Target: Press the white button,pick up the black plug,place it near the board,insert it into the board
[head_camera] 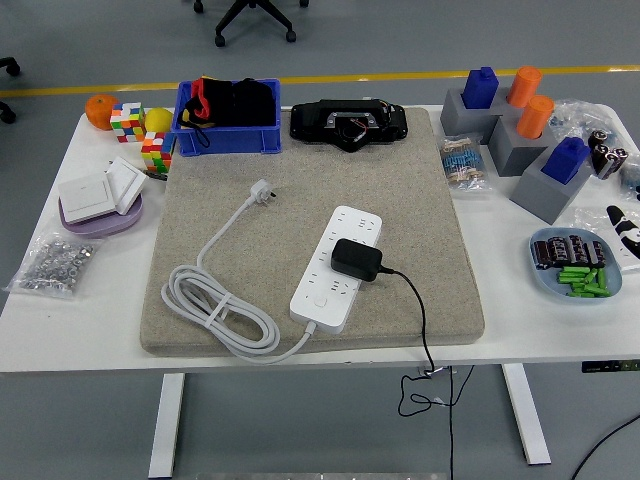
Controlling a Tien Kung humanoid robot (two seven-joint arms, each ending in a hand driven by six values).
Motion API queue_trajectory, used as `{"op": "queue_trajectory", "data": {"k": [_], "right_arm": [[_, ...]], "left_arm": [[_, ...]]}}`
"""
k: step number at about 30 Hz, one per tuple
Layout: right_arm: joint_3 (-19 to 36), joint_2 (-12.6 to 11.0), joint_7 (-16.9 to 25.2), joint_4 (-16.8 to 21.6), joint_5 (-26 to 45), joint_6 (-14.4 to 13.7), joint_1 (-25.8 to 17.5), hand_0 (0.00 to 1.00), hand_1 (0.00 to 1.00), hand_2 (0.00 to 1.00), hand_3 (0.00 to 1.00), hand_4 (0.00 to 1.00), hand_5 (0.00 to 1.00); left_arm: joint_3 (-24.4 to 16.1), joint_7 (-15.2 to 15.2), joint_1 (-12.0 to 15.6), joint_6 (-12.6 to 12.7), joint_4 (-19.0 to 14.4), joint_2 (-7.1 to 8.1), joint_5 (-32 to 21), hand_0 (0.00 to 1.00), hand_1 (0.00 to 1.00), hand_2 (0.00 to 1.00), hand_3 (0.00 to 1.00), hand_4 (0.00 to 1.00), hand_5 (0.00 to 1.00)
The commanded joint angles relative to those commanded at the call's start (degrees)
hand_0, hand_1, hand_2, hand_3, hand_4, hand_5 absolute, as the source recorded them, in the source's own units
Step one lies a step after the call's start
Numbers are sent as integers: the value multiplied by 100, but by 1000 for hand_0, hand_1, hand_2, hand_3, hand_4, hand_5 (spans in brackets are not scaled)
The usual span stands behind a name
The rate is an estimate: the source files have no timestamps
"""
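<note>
White rectangular worktop (300,345) on white legs, grey floor beneath. A yellow floor line (400,75) runs behind the far edge; base of a black wheeled office chair (255,18) stands beyond it.

A large beige felt-like mat (300,190) covers the middle of the worktop, reaching close to both the near and far edges.

On the mat, toward the near edge: white oblong power board (337,267), lying diagonally. Its white round button (320,301) sits at the nearer end. The black boxy plug (356,259) sits on the board's right side, seated on the sockets as far as can be seen. Its thin black cable (420,320) runs right, over the near edge and hangs below.

The board's thick white cord (215,310) is coiled at the mat's near left; its white pronged plug (262,188) lies free at mat centre-left.

Far edge: blue plastic bin (228,135) with black and red contents, black device (349,122) beside it.

Left edge: orange fruit (100,110), colour cubes (128,121), white switch plates on a lilac dish (95,215), bag of metal nuts (55,265).

Right edge: grey blocks (500,140) holding blue and orange pegs, pale blue dish (575,270) of batteries and green pieces.

No robot hand is in view, so the state of either hand's fingers cannot be told.
</note>
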Motion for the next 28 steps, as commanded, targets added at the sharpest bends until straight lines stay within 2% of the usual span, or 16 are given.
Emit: {"op": "queue_trajectory", "data": {"k": [17, 18, 28], "right_arm": [[25, 75, -33, -18, -3, 30, -56, 838, 745, 726, 701, 873, 502], [26, 75, -33, -18, -3, 29, -57, 836, 744, 727, 692, 856, 473], [33, 107, 88, -26, 27, -51, -45, 823, 737, 710, 680, 842, 452]], "left_arm": [[-21, 6, 56, 5, 0, -27, 6, 707, 665, 585, 677, 661, 269], [-23, 5, 55, 6, 0, -27, 7, 707, 666, 585, 677, 661, 268], [-32, 10, 59, 4, 0, -37, 12, 707, 664, 585, 676, 661, 268]]}}
